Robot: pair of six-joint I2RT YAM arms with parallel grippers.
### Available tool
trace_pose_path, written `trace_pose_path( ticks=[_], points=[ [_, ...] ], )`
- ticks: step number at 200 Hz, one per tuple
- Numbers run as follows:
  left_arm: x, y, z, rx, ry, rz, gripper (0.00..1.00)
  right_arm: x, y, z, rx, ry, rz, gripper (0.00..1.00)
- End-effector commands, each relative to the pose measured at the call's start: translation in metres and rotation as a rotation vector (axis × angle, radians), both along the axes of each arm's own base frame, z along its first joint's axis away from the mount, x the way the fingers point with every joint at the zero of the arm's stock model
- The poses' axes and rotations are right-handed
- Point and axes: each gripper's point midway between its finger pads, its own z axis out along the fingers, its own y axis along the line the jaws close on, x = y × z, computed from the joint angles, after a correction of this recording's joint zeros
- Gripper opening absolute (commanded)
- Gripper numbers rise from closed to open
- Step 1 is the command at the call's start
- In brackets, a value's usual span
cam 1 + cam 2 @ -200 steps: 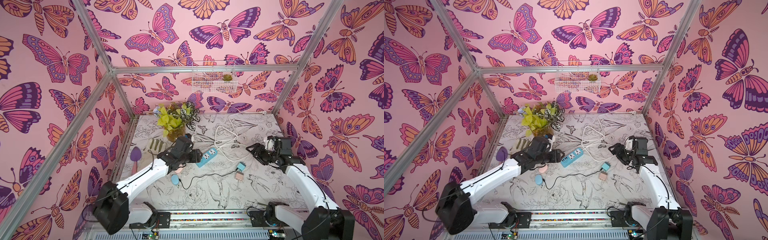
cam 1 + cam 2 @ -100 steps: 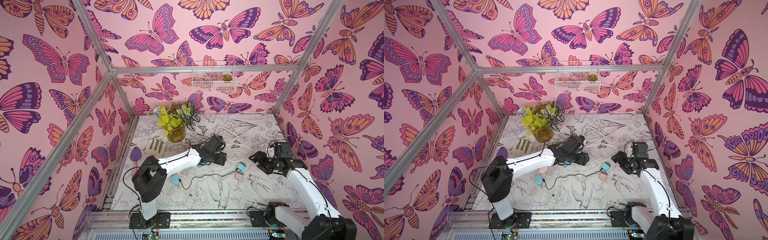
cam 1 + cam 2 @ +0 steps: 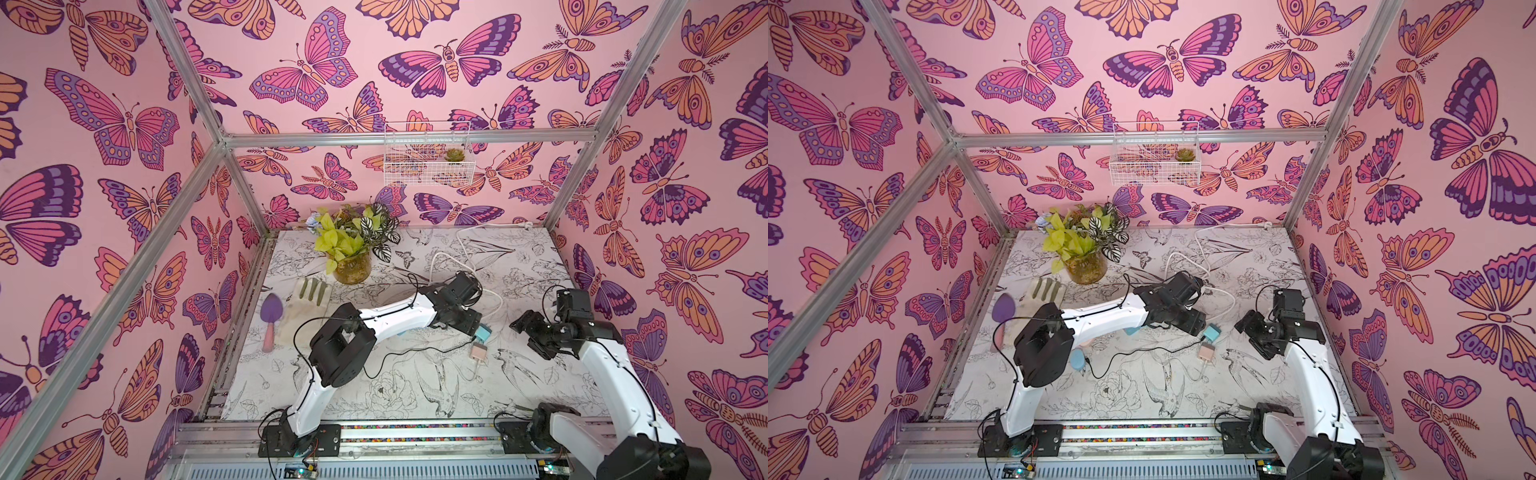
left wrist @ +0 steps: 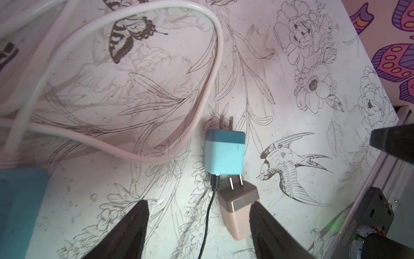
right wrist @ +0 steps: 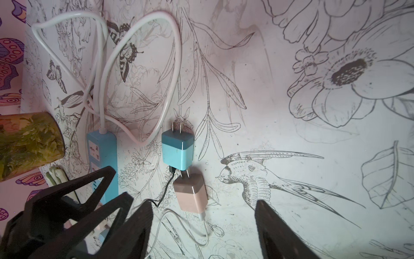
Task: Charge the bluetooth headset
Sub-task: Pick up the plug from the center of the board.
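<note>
The blue adapter (image 4: pixel 224 157) is lying flat on the table (image 3: pixel 415 399), its two prongs bare and touching no socket, so it is not drawing power. The black cable (image 4: pixel 207 215) is sitting in its rear port and, in a top view, is running off to a small blue oval piece (image 3: pixel 1077 359) near the left arm's elbow, judged to be the headset; that link appears made. The pink adapter (image 4: pixel 237 213) is lying prongs-first against the blue one's rear, touching it, and is carrying a separate white lead (image 5: pixel 205 228), so it is judged irrelevant. The left gripper (image 4: pixel 199 203) is hanging above this pair with jaws spread wide and nothing between them, one finger just beside the pink body. The right gripper (image 5: pixel 202 203) is facing the same pair from the opposite side, likewise wide apart and empty. The power strip (image 5: pixel 103 157) is lying near, sockets up, on its white cord (image 4: pixel 201 101), partly under the left arm. The posture suggests one arm is preparing to take the blue adapter while the other is standing ready to assist; crowding by the pink unit is the risk.
</note>
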Motion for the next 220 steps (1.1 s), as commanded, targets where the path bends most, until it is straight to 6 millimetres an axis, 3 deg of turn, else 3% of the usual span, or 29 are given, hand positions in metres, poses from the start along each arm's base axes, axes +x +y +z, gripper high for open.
trace_pose_path(
  ticks=[1,43,99,149,220],
  points=[
    [-0.010,-0.005,-0.017,0.055,0.029,-0.064,0.74,-0.010,-0.006,-0.003,-0.010,0.031,-0.037,0.75],
    [-0.013,-0.020,-0.037,0.097,0.033,-0.103,0.79,-0.015,-0.009,-0.007,0.009,0.029,-0.066,0.77],
    [-0.013,-0.038,-0.049,0.125,0.001,-0.133,0.81,-0.016,-0.006,-0.010,0.029,0.024,-0.072,0.77],
    [-0.013,-0.041,-0.066,0.168,-0.004,-0.140,0.71,-0.019,-0.004,-0.013,0.041,0.022,-0.077,0.77],
    [-0.010,-0.046,-0.066,0.171,-0.028,-0.137,0.70,-0.018,-0.003,-0.016,0.055,0.023,-0.080,0.77]
  ],
)
